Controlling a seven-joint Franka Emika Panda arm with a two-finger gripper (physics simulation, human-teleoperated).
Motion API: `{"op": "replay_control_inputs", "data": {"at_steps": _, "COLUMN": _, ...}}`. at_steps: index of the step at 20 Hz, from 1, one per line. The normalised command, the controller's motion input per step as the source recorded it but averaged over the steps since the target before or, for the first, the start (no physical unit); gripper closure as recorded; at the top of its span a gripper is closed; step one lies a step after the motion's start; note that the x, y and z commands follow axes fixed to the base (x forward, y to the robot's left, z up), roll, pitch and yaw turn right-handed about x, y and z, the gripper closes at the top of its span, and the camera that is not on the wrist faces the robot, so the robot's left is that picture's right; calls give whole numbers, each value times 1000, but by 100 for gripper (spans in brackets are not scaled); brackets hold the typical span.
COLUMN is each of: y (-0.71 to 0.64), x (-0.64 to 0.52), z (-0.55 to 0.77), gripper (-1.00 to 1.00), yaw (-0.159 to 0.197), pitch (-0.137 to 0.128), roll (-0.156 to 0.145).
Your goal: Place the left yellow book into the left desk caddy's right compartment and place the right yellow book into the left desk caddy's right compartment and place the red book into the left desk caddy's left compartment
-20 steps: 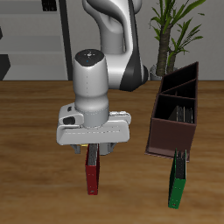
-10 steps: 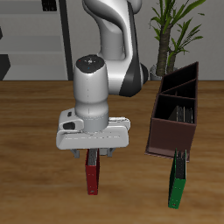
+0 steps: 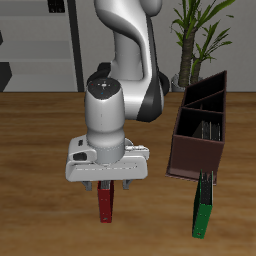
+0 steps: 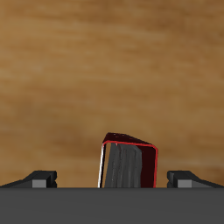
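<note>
Exterior view: two-finger gripper [image 3: 107,186] low over the thin dark-red hardcover book [image 3: 106,203], standing on the wooden table [image 3: 40,150] near its front edge; contact with the fingers apparently not made, though partly hidden. Long dark-brown open-top wooden caddy [image 3: 200,130] well apart, green book [image 3: 203,208] leaning at its front end. Wrist view: jaws spread wide, red book [image 4: 128,164] between them, untouched.

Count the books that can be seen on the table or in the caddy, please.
4: thin dark-red hardcover book under the pincer; green book before the dark-brown wooden caddy; two grey books inside it. Others may hide.
</note>
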Motion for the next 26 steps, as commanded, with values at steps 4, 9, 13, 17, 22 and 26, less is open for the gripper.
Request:
{"op": "replay_control_inputs", "data": {"at_steps": 4, "y": -73, "x": 14, "z": -366, "gripper": -100, "yaw": -1, "pitch": 39, "roll": 2}}
{"op": "replay_control_inputs", "data": {"at_steps": 9, "y": -17, "x": -47, "z": -243, "gripper": 100, "yaw": -4, "pitch": 30, "roll": 6}}
{"op": "replay_control_inputs", "data": {"at_steps": 13, "y": -41, "x": -49, "z": -71, "gripper": 100, "yaw": -28, "pitch": 11, "roll": -14}}
{"op": "replay_control_inputs", "data": {"at_steps": 17, "y": 65, "x": -113, "z": 118, "gripper": 100, "yaw": -33, "pitch": -1, "roll": -6}}
{"op": "replay_control_inputs", "data": {"at_steps": 22, "y": 164, "x": -102, "z": 252, "gripper": 100, "yaw": -22, "pitch": -19, "roll": -9}}
{"op": "replay_control_inputs", "data": {"at_steps": 26, "y": 181, "x": -171, "z": 650, "gripper": 100, "yaw": -34, "pitch": -40, "roll": -62}}
